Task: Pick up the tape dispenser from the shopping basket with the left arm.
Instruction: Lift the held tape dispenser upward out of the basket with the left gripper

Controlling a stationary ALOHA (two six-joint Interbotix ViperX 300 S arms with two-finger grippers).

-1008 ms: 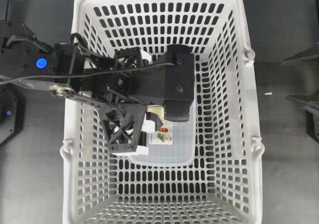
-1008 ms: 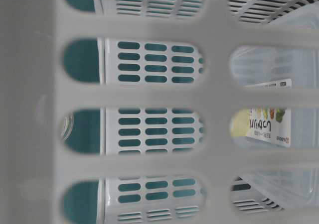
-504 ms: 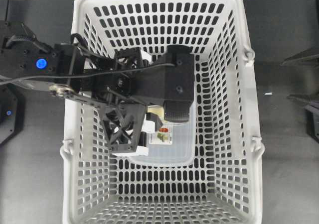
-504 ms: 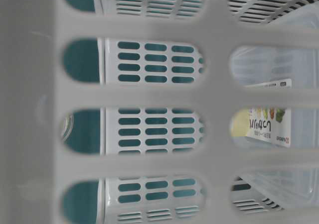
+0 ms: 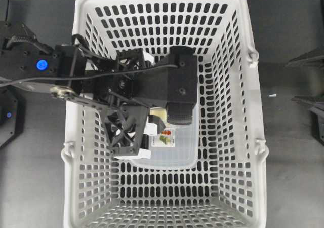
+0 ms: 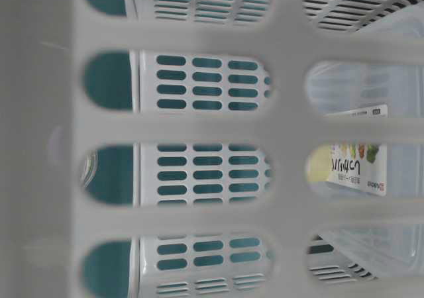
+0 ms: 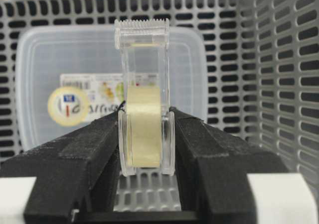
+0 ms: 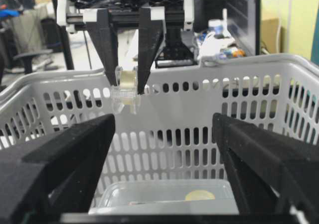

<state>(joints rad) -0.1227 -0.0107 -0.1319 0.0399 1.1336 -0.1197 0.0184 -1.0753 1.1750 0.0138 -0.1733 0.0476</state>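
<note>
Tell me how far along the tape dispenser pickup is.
Done: the left end effector is shut on the dispenser, and the right wrist view shows it hanging well above the plastic box on the basket floor. In hand: the grip on the raised dispenser. Left: probably only raising it clear of the rim, if that is wanted.

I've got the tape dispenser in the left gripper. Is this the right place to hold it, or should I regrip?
No regrip needed. The left gripper comes from above, and its pads press the two flat clear sides of the tape dispenser at the roll end, leaving the toothed cutter end free. Those parallel faces seat squarely; the narrow edges would likely slip.
</note>
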